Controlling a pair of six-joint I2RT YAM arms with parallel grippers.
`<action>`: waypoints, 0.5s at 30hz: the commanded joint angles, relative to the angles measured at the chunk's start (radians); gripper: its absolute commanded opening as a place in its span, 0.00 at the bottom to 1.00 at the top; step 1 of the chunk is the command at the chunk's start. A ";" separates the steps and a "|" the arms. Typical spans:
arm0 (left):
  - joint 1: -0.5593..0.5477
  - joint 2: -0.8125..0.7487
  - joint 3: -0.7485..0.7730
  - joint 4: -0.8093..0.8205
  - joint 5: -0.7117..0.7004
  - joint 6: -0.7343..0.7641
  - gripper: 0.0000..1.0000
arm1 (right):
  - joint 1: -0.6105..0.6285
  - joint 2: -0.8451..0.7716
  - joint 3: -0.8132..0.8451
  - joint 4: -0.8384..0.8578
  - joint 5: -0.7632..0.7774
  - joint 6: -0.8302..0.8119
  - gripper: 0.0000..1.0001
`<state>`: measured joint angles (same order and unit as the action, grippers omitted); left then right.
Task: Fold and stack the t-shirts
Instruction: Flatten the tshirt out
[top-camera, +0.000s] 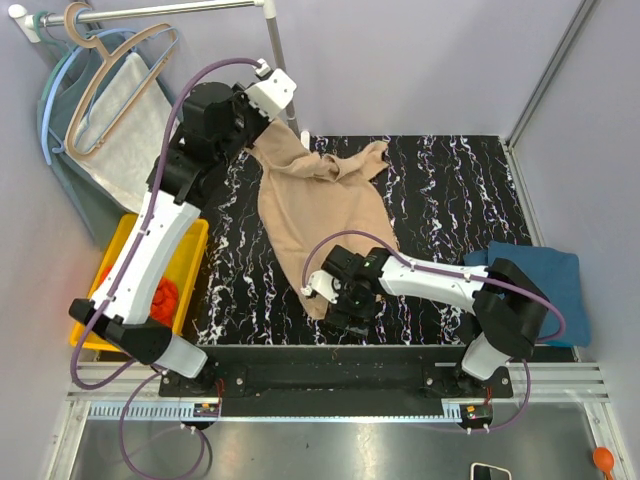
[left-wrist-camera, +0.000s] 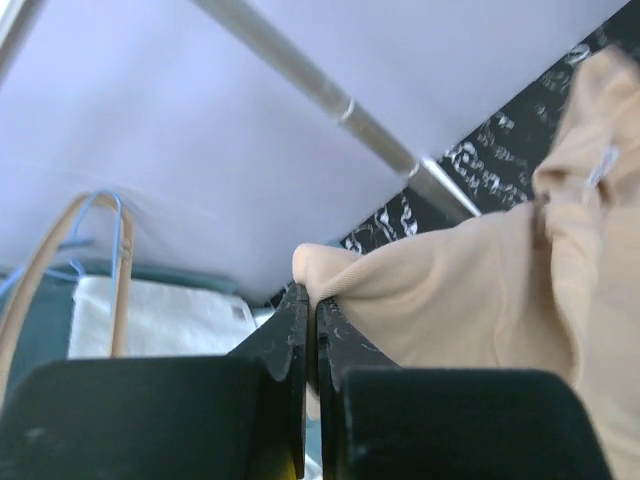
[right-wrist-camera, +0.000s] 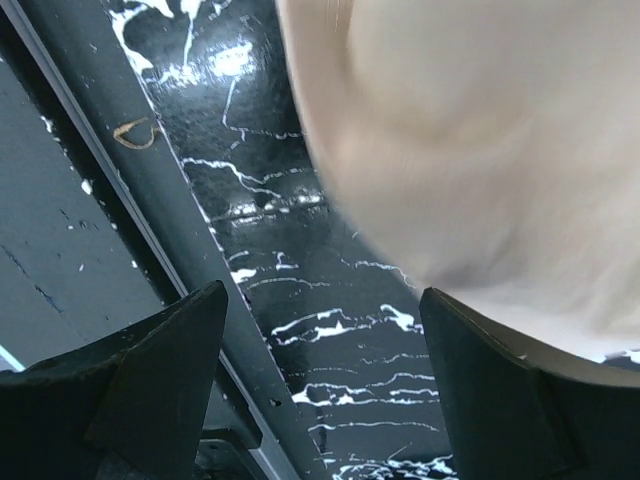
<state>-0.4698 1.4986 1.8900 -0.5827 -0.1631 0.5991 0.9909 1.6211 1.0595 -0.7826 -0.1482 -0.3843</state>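
Note:
The beige-tan t-shirt (top-camera: 320, 210) lies spread and rumpled on the black marbled table (top-camera: 440, 200). My left gripper (top-camera: 258, 132) is at its far left corner. In the left wrist view the gripper (left-wrist-camera: 312, 300) is shut on a fold of the beige shirt (left-wrist-camera: 480, 290) and holds it up. My right gripper (top-camera: 335, 300) hovers at the shirt's near hem. In the right wrist view it (right-wrist-camera: 322, 293) stands open over bare table, with the beige cloth (right-wrist-camera: 470, 150) just beyond its fingers. A dark teal-blue t-shirt (top-camera: 540, 280) lies at the right edge. An orange-red t-shirt (top-camera: 165, 295) sits in the bin.
A yellow bin (top-camera: 190, 250) stands left of the table. Behind it is a clothes rack with a metal pole (left-wrist-camera: 330, 95), hangers (top-camera: 110, 80) and a white cloth (left-wrist-camera: 160, 315). The table's metal front rail (right-wrist-camera: 150, 230) runs close by my right gripper.

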 joint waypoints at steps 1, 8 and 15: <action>-0.075 -0.049 0.034 0.027 0.019 0.060 0.00 | 0.017 0.013 0.000 0.049 0.045 0.010 0.86; -0.098 -0.104 -0.086 0.063 -0.027 0.094 0.00 | 0.015 -0.046 -0.050 0.115 0.235 -0.033 0.87; -0.098 -0.144 -0.222 0.099 -0.052 0.105 0.00 | 0.012 -0.014 -0.062 0.219 0.331 -0.056 0.87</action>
<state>-0.5674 1.4101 1.7126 -0.5739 -0.1833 0.6823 1.0012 1.6150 0.9936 -0.6621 0.0837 -0.4080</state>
